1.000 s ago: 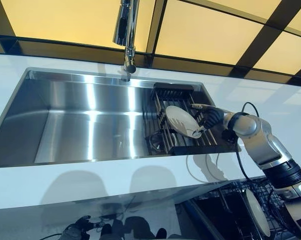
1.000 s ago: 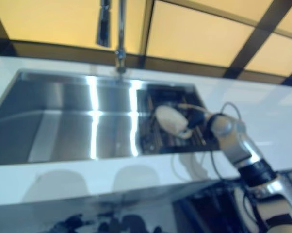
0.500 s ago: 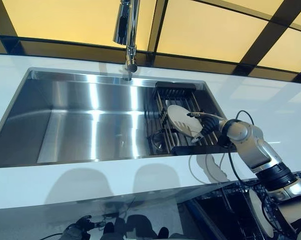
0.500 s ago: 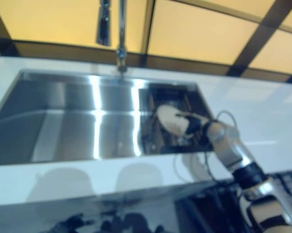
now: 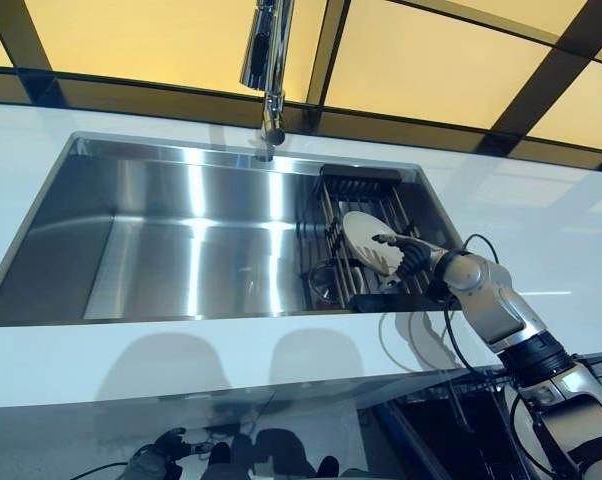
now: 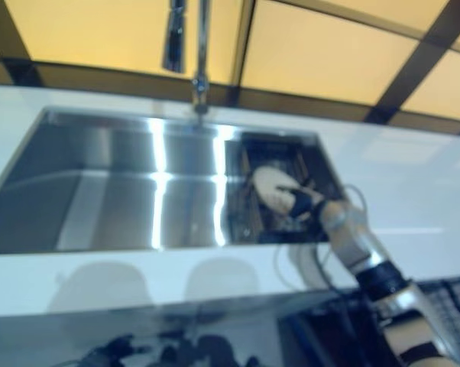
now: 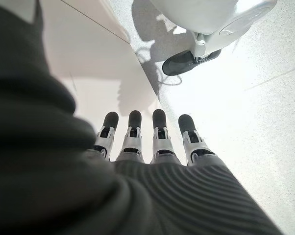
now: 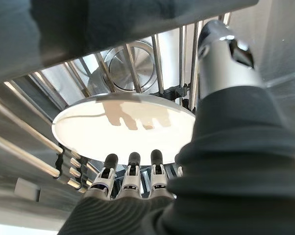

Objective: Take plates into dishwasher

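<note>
A white plate (image 5: 366,240) leans in the dark wire drying rack (image 5: 353,185) at the right end of the sink. My right hand (image 5: 411,258) is at the plate's right rim. In the right wrist view the plate (image 8: 123,122) lies just past my straight fingers (image 8: 130,174), whose tips are under its near edge. The thumb (image 8: 221,54) is spread out on the plate's other side, apart from it. The plate still rests in the rack. My left hand (image 7: 147,142) hangs low with straight fingers and holds nothing.
The steel sink (image 5: 181,250) is set in a white counter (image 5: 281,355), with a tall faucet (image 5: 269,60) behind it. A round metal strainer (image 8: 125,61) sits under the rack. A dishwasher rack's wire rim (image 5: 461,378) shows at the lower right, below the counter.
The camera has shifted a little. My right forearm has dropped lower while the hand stays at the plate's rim. The plate has not left the rack.
</note>
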`<state>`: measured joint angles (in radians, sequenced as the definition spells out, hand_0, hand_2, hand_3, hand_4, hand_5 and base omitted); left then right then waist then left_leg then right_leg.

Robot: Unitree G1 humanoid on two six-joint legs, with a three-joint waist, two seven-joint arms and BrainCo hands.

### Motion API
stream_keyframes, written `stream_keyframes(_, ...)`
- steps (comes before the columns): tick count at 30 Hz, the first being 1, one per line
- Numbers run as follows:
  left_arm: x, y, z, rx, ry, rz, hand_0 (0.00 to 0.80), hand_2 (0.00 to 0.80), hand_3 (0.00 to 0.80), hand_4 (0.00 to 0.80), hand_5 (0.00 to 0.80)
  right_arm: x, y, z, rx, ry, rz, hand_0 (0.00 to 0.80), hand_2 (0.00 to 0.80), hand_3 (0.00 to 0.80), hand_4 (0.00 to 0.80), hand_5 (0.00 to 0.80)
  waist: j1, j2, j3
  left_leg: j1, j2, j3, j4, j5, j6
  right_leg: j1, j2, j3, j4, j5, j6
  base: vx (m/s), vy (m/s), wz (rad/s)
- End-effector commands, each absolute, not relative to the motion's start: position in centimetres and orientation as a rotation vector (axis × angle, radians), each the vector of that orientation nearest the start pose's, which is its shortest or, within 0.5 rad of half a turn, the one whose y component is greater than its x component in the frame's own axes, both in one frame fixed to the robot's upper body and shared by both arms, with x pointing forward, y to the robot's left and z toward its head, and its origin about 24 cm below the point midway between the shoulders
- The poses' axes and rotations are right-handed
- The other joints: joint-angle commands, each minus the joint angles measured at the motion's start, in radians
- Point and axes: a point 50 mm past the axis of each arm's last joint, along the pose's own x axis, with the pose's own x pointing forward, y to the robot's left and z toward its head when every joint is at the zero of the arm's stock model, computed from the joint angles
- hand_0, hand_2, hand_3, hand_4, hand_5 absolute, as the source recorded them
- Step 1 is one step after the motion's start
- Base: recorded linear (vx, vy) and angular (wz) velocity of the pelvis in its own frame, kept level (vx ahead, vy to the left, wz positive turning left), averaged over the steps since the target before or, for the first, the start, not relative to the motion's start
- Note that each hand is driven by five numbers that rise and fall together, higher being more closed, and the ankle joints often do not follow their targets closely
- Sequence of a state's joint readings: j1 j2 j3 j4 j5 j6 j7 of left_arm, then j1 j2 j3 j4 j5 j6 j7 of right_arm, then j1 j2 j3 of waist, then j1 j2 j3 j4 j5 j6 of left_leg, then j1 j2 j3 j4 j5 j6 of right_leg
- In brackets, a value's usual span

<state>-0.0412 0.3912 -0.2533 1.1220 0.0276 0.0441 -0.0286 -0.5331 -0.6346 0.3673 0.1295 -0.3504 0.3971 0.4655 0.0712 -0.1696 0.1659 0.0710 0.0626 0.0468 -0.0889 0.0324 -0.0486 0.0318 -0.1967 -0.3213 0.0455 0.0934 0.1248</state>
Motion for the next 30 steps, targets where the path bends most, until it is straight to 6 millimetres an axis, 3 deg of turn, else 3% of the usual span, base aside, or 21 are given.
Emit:
stream_keyframes(1, 13.6, 26.3, -13.7, 0.532, 1.124, -0.086, 0.000, 0.000, 0.000, 0.000, 0.000, 34.1, -19.5, 13.3, -1.150, 0.194, 0.323, 0.000, 0.000, 0.000, 0.000, 0.000, 0.044, 0.020, -0.001, 0.011, -0.046, 0.036, 0.002, -0.053, 0.081, -0.060, -0.077, 0.033, 0.103, 0.074, 0.064, 0.020, -0.004, 0.04)
stream_keyframes(30, 13.4, 25.6, -14.0, 0.539, 1.126, -0.122, 0.000, 0.000, 0.000, 0.000, 0.000, 35.0, -19.1, 11.3, -1.175, 0.247, 0.212, 0.000, 0.000, 0.000, 0.000, 0.000, 0.066, 0.035, -0.001, 0.011, -0.046, 0.024, 0.002, -0.054, 0.084, -0.055, -0.081, 0.026, 0.109, 0.058, 0.059, 0.005, 0.000, 0.02)
